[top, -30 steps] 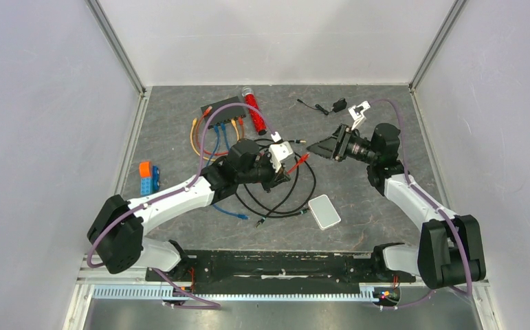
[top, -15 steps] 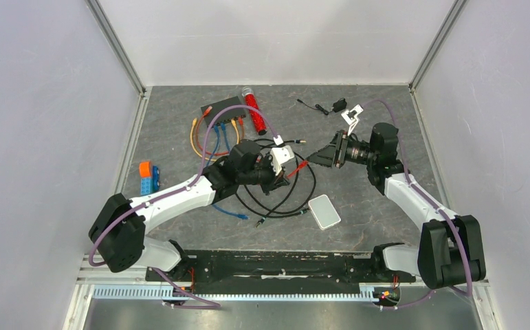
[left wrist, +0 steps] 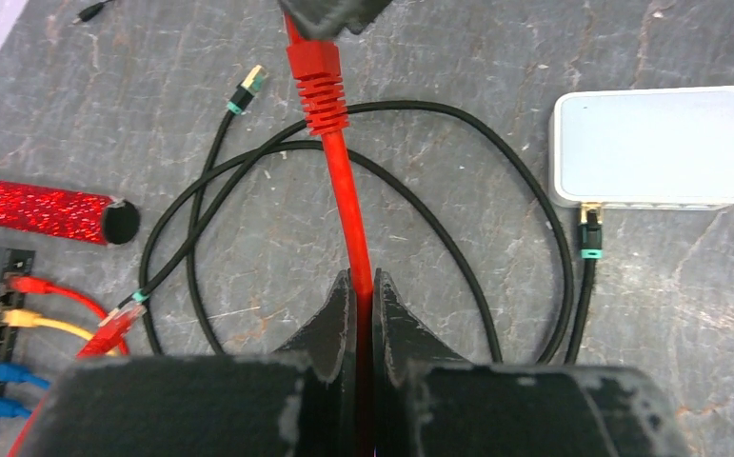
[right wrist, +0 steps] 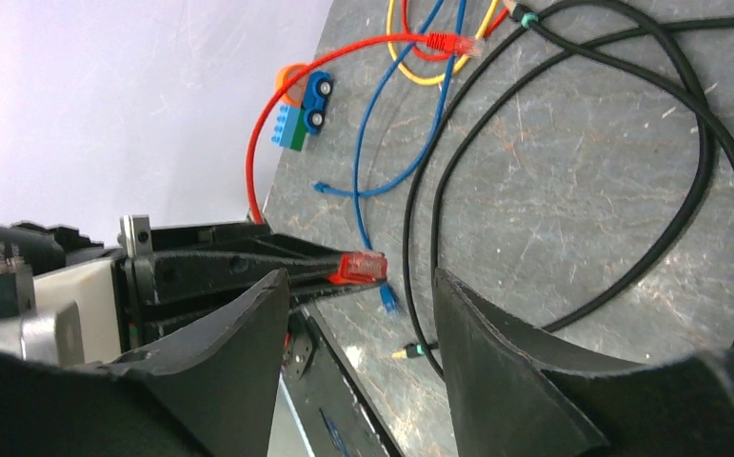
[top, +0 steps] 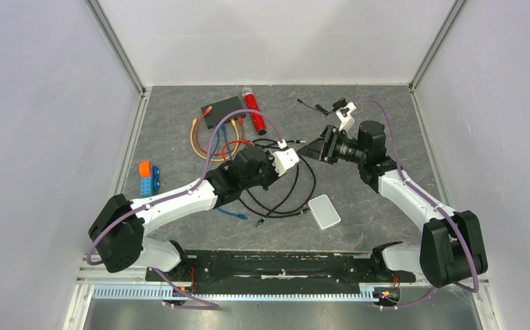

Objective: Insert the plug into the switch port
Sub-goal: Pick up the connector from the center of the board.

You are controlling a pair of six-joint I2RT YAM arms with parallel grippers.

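Note:
My left gripper (left wrist: 364, 286) is shut on a red cable (left wrist: 348, 190), held above the table. The cable's ribbed boot (left wrist: 315, 81) points away from it, and the plug (right wrist: 363, 265) at its tip sits between the wide-apart fingers of my open right gripper (right wrist: 361, 278), which do not clamp it. The black switch (top: 222, 110) lies at the back left. Its row of switch ports (left wrist: 3, 286) shows at the left edge of the left wrist view, with red, yellow and blue plugs in several of them.
The red cable's other plug (right wrist: 453, 43) lies loose near the switch. A looped black cable (top: 296, 189) lies under both grippers. A white box (top: 324, 211) sits in front, a red glitter tube (top: 254, 110) beside the switch, and a toy car (top: 147, 177) at the left edge.
My right gripper has barely moved: it is still at the left gripper's tip and brackets the plug. The left gripper has swung slightly toward it, still holding the red cable.

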